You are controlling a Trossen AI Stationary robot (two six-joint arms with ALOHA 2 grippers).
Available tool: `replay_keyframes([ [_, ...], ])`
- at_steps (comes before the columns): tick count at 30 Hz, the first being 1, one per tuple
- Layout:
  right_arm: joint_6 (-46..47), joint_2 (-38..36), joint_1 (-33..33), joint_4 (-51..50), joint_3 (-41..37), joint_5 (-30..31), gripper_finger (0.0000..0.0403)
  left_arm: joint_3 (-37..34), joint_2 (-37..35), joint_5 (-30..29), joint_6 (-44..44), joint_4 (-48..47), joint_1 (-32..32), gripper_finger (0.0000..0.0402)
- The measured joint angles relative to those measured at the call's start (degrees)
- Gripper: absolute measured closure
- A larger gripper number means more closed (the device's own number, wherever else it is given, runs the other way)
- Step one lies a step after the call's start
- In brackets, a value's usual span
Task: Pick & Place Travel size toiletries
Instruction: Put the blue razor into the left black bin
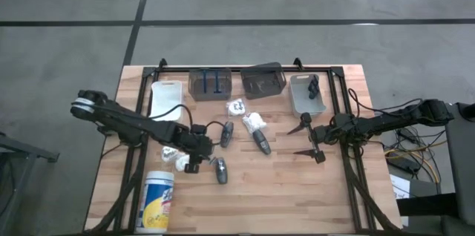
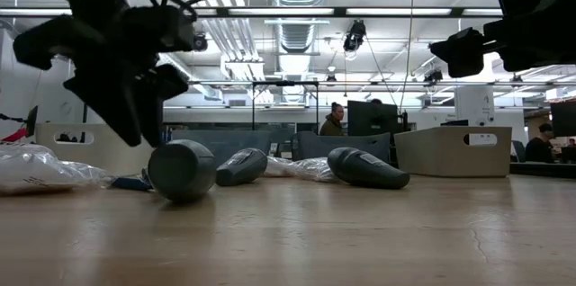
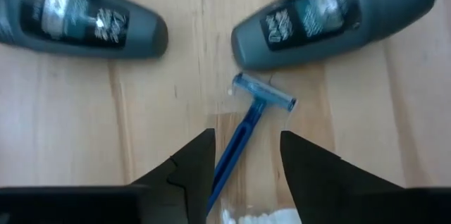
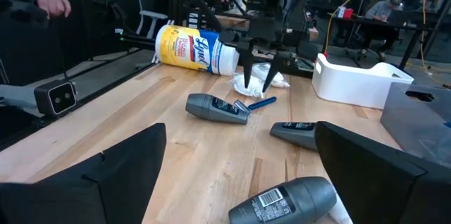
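A blue razor [image 3: 248, 129] lies flat on the wooden table [image 1: 297, 199], in the middle of the left wrist view, its head tilted toward the upper right of the frame and its thin handle running down between the two dark fingers. The left gripper [image 3: 245, 171] hangs over it with its jaws parted on either side of the handle, holding nothing. Two dark grey tubes with pale printed labels lie above the razor in that view: one tube [image 3: 77, 23] at the upper left, the other tube [image 3: 331, 16] at the upper right, its blunt end just beside the razor's head.

In the high view, the left gripper [image 1: 194, 163] sits left of centre, near a crumpled white packet [image 1: 178, 160] and the lying wipes canister [image 1: 157, 200] at the lower left. A third grey tube [image 1: 261, 142] and another white packet [image 1: 254, 122] lie at the centre.

The right gripper [image 1: 310, 141] hovers right of centre, its jaws spread wide and empty. Plastic bins [image 1: 263, 82] line the upper edge of the table.
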Motion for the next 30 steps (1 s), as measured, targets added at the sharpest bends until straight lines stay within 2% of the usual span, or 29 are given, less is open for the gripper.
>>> replay_keyframes([
  [12,0.1,0.0,0.0,0.0,0.0,0.0,0.0064,-8.9,0.0,0.0,0.1,11.9,0.0,0.0231],
  [24,0.1,0.0,0.0,0.0,0.0,0.0,0.01,-13.1,-0.1,-0.1,-0.7,14.7,0.0,0.0233],
  [30,0.1,0.0,0.0,0.0,0.0,0.0,0.0117,-13.1,-0.1,-0.8,-2.0,14.7,0.0,0.0259],
])
